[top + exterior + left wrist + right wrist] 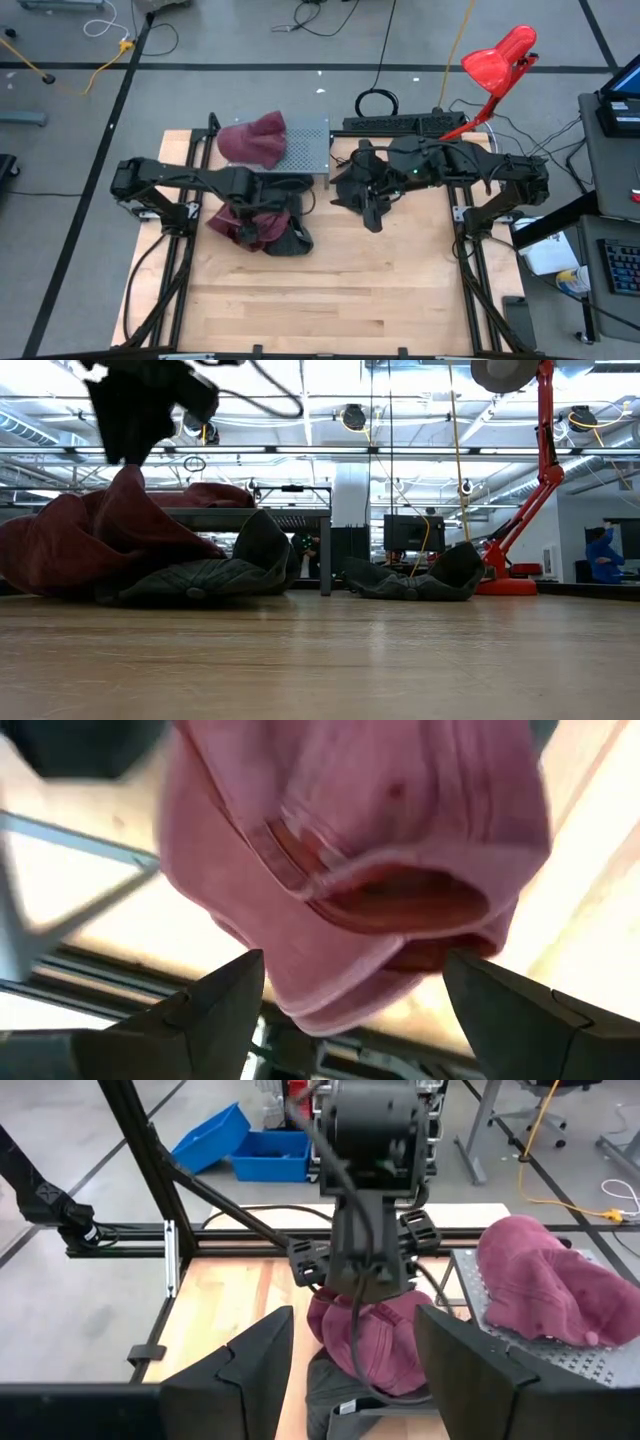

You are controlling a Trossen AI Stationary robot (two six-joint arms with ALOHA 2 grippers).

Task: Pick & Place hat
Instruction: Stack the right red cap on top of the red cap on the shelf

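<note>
The left claw (345,995) hangs open around a maroon hat (245,222) near the counter's (330,290) left edge, poised to grasp; next, close, lift toward the grey perforated platform (308,148)

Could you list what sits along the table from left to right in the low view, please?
Maroon hat → dark hat → second dark hat → red lamp.
</note>
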